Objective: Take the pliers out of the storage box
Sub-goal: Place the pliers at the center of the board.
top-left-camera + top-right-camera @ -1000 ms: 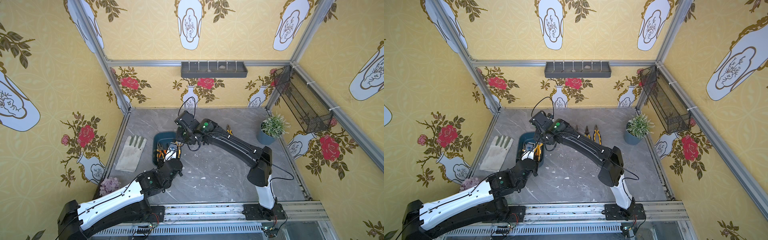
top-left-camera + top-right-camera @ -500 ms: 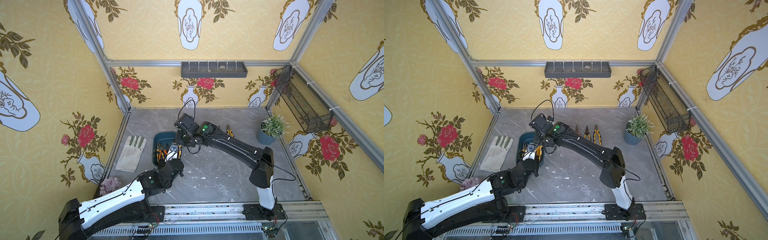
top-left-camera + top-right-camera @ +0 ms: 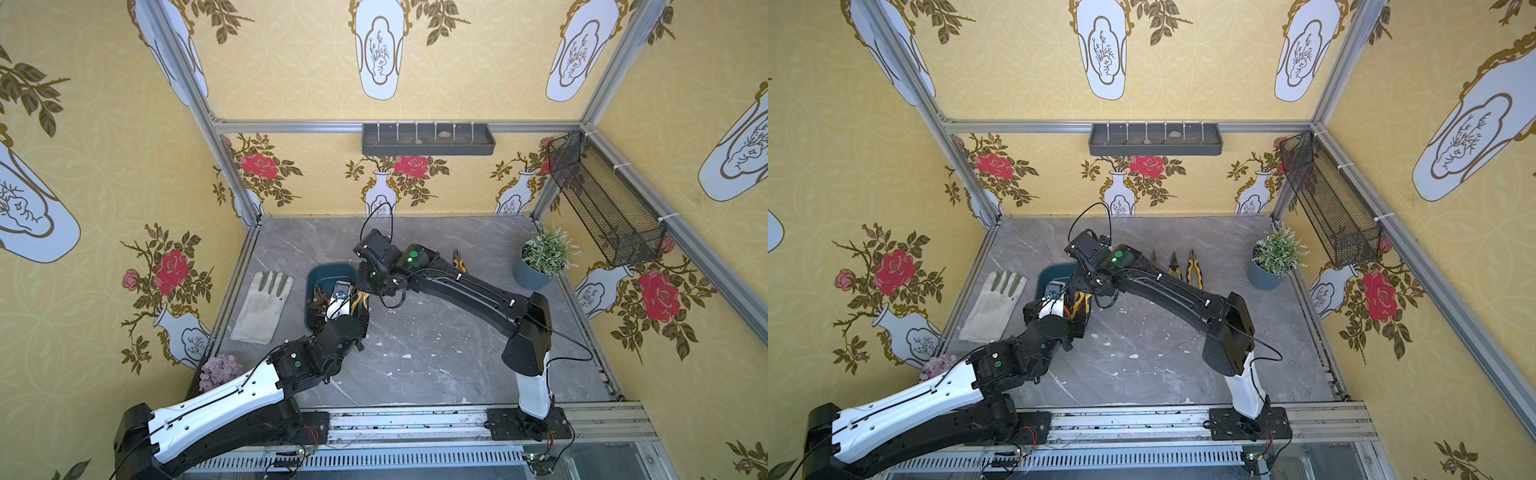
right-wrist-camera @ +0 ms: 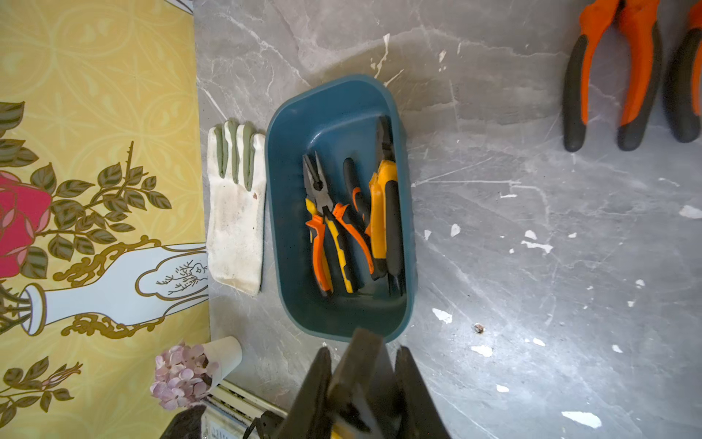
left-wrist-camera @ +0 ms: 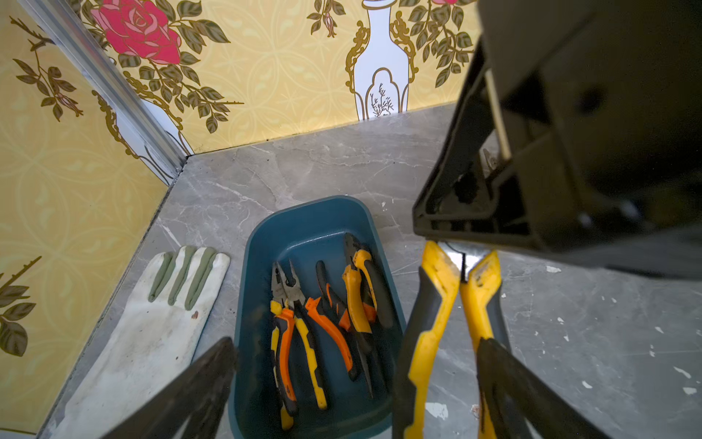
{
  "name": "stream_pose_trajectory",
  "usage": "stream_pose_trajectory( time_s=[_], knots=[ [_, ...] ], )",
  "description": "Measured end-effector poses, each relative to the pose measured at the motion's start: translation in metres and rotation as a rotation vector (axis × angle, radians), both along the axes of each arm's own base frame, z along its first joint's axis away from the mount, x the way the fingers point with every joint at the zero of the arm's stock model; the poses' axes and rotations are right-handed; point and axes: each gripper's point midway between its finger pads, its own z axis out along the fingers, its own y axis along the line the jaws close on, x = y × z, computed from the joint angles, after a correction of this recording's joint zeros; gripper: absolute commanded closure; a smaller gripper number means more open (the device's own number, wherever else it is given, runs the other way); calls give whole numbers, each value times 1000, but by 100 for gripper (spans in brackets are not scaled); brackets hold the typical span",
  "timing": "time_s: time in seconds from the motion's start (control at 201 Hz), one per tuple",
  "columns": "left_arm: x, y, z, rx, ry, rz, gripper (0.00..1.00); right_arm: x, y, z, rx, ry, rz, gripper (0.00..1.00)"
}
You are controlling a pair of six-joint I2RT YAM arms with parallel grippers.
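1. At the near left corner of the surface point(image 3: 1142, 365) stands a paper cup of purple flowers point(image 4: 182, 372).
2. The left pincer point(image 5: 355, 349) hangs over the storage box point(image 5: 304, 224), its fingers point(image 5: 205, 380) spread wide and gripping nothing.
3. Just beyond it the right pincer point(image 4: 362, 357) points down, clamped on the metal head of the yellow-handled pliers point(image 5: 437, 323). These hang handles-down by the box's right rim, between the left pincer's spread fingers. Whether a finger touches a handle I cannot tell.
4. The storage box sits toward the left edge, about midway between the near and far edges. Several pliers point(image 4: 334, 228) lie lengthwise inside, overlapping, the largest along the right wall.
5. A white glove point(image 4: 235, 228) lies flat just beside the box, between it and the left edge.
6. Farther in, the laid-out pliers point(image 3: 1194, 270) rest in a row on the bare surface, well apart from the box. A potted plant point(image 3: 1277, 253) stands by the right edge.
7. A grey tray point(image 3: 1154, 141) hangs on the back wall, a mesh basket point(image 3: 1329, 199) on the right wall.
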Motion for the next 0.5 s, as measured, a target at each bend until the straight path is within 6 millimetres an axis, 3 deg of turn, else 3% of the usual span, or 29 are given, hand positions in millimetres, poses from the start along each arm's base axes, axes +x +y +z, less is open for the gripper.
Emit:
stream_pose_trajectory(
  time_s=[0.144, 0.249, 0.368, 0.438, 0.498],
  knots=[
    [-2, 2, 1, -14, 1, 4, 1, 21, -48, -7, -77, -35, -53, 100],
    [-2, 4, 0, -34, 2, 11, 1, 31, -101, -20, -154, -32, -81, 100],
    [-4, 6, -11, -33, 16, 22, 1, 48, -148, -38, -238, -8, -103, 100],
    [-4, 7, -16, -29, 22, 25, 1, 56, -158, -45, -272, 2, -86, 100],
    [-3, 6, -19, -27, 26, 28, 1, 61, -154, -47, -278, 6, -51, 100]
  ],
)
